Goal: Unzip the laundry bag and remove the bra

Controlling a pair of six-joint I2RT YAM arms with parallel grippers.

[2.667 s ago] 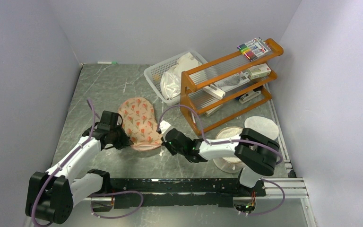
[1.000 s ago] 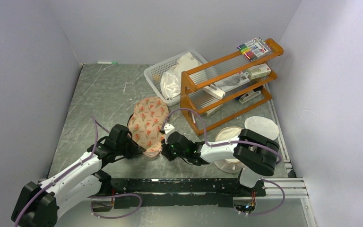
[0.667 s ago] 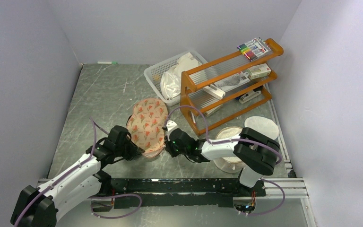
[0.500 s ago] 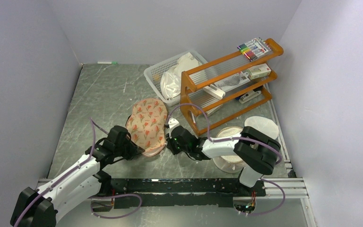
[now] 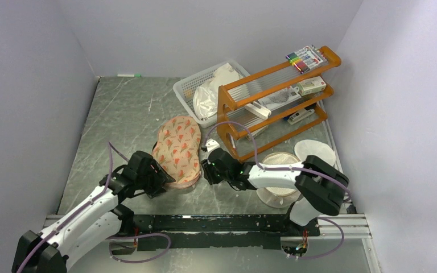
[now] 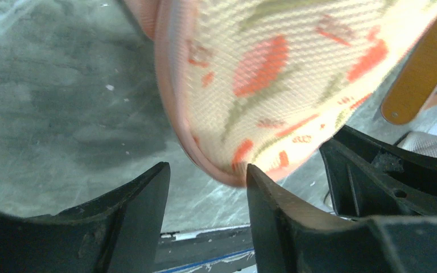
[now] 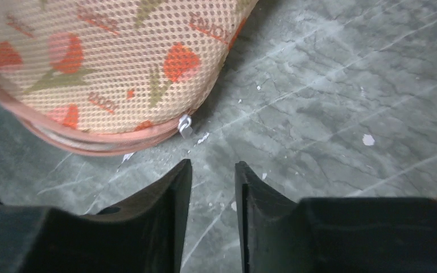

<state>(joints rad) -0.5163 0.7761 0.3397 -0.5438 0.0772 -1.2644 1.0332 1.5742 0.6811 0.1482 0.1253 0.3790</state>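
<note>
The laundry bag (image 5: 177, 149), peach with red-orange flowers and a pink zip rim, lies flat on the grey table between my two grippers. My left gripper (image 5: 160, 181) is at its near-left edge, jaws open. In the left wrist view the bag's pink rim (image 6: 205, 162) hangs just above the gap, against the right fingertip (image 6: 256, 182). My right gripper (image 5: 206, 170) sits at the bag's near-right side, jaws apart with only bare table between them (image 7: 213, 165). A small silver zip pull (image 7: 185, 126) lies on the rim just ahead of it. The bra is hidden.
A white basket (image 5: 189, 85) with plastic bags stands at the back. A wooden rack (image 5: 273, 96) with pens and boxes is to its right. Two white round mesh pieces (image 5: 279, 170) (image 5: 314, 151) lie under the right arm. The black rail (image 5: 216, 224) runs along the near edge.
Both grippers were shut at the bag's near edge and have now opened. The bag was first carried slightly right. The right gripper has drawn slightly away from the rim.
</note>
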